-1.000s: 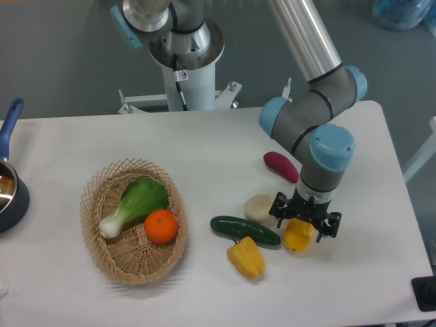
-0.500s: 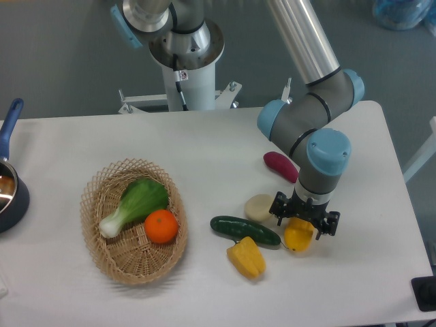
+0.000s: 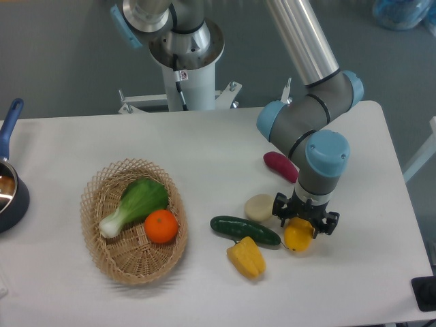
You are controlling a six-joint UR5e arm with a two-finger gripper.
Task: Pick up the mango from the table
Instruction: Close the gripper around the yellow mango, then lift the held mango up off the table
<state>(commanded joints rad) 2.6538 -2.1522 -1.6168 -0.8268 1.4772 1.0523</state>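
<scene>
One mango (image 3: 298, 236) under the tool (image 3: 304, 223), grip state unclear, one cucumber (image 3: 244, 230), one pepper (image 3: 246, 257)

Arm: polished silver tube links, grey joint housings with light-blue round caps, white cylindrical pedestal carrying a black cable and small red-marked label, ending in a black two-finger hand (image 3: 306, 220).

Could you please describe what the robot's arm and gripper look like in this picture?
The arm is a polished silver tube with grey joint housings capped in light blue. The gripper is small, black and angular, mounted below a grey wrist. No markings are legible.
</scene>
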